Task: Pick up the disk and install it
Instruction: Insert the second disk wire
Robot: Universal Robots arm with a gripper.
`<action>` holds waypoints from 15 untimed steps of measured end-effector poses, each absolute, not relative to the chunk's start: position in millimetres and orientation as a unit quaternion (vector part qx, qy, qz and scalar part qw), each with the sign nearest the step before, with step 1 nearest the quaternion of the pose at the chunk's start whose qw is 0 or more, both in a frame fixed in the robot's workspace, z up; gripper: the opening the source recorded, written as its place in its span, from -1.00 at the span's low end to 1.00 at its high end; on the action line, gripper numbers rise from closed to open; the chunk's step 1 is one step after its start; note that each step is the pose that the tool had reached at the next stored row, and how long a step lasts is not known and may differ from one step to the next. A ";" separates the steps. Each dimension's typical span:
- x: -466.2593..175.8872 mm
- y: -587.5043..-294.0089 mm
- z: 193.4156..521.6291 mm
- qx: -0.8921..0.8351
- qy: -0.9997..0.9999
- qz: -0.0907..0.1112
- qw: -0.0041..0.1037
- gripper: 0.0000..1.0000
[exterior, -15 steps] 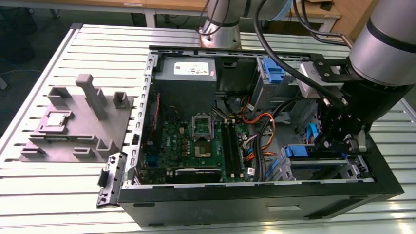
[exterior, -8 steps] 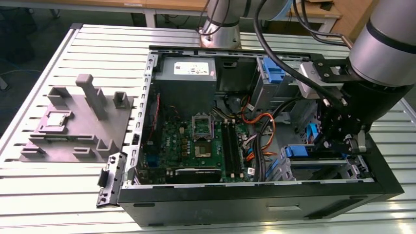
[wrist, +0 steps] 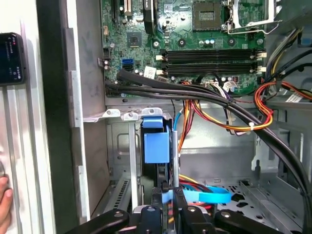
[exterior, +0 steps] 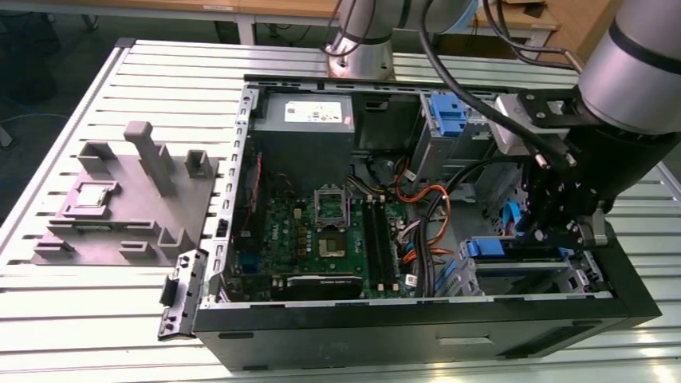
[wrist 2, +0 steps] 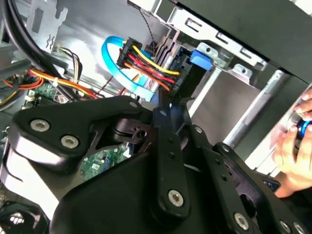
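1. The gripper (exterior: 562,231) was down inside the open computer case (exterior: 426,319), at the drive bay (exterior: 521,275) on the exterior view's right.
2. Its fingers (wrist: 165,204) were part open at the disk (wrist: 157,146) — edge-on and upright, blue carrier showing.
3. The disk sat at the bay's silver frame, beside the orange and red cables (wrist: 229,124).
4. A person's hand (wrist 2: 295,146) was at the case edge — in the second wrist view.

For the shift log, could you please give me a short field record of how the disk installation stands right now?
Setting: open computer case on a slatted table
Gripper: down inside the case at the drive bay
Disk: blue-framed, standing on edge in the bay, gripper fingers either side
Nearby: motherboard, blue data cable, a person's hand
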State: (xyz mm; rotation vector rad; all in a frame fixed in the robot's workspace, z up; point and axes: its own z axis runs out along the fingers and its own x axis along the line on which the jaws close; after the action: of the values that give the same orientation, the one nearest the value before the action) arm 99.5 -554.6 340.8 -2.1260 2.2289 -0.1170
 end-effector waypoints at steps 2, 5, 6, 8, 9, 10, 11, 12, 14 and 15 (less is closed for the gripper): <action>99.6 -554.6 346.2 -0.689 0.723 -0.037 0.029 -0.53; 99.6 -554.6 348.8 -0.689 0.723 -0.036 0.028 -0.53; 99.6 -554.6 348.8 -0.689 0.723 -0.036 0.028 -0.56; 99.6 -554.6 348.9 -0.689 0.723 -0.036 0.028 -0.69; 99.6 -554.6 349.0 -0.689 0.723 -0.036 0.028 -0.80; 99.6 -554.6 349.0 -0.689 0.723 -0.036 0.028 -0.80; 99.6 -554.6 349.0 -0.689 0.723 -0.036 0.028 -0.80; 99.6 -554.6 349.0 -0.689 0.723 -0.036 0.028 -0.80; 99.6 -554.6 349.0 -0.689 0.723 -0.036 0.028 -0.80; 99.6 -554.6 349.0 -0.689 0.723 -0.036 0.028 -0.80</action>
State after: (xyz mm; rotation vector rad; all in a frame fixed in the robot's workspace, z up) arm 99.6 -554.6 349.0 -2.1289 2.2319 -0.1108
